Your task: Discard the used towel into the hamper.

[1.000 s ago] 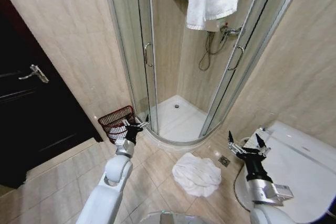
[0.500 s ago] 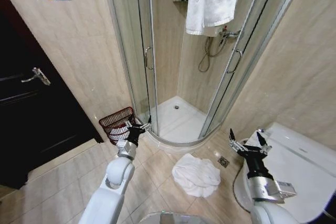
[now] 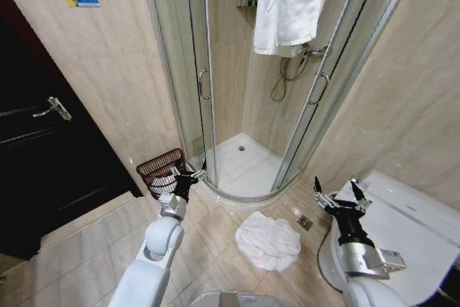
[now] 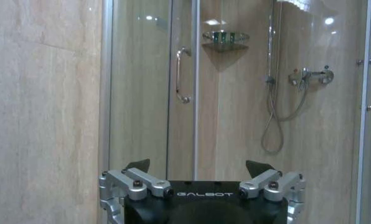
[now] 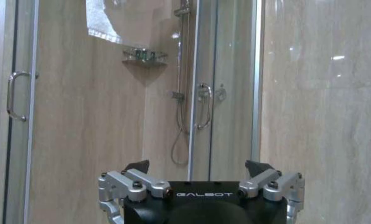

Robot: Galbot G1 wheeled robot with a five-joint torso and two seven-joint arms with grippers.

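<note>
The used towel (image 3: 268, 240) is a crumpled white heap on the tiled floor in front of the shower. The hamper (image 3: 162, 170), a dark reddish-brown slatted basket, stands against the wall left of the shower door. My left gripper (image 3: 190, 175) is raised just right of the hamper's rim, open and empty, and faces the shower glass in the left wrist view (image 4: 199, 165). My right gripper (image 3: 335, 186) is held up right of the towel, near the toilet. It is also open and empty, as the right wrist view (image 5: 198, 165) shows.
A curved glass shower enclosure (image 3: 215, 106) with a raised white tray fills the middle. A second white towel (image 3: 291, 1) hangs over its top. A white toilet (image 3: 410, 228) stands at the right, a dark door (image 3: 43, 163) at the left, and a floor drain (image 3: 306, 222) beside the towel.
The whole picture has slid slightly down and right, so the camera moved. Both grippers stay open, and the towel and hamper lie as before.
</note>
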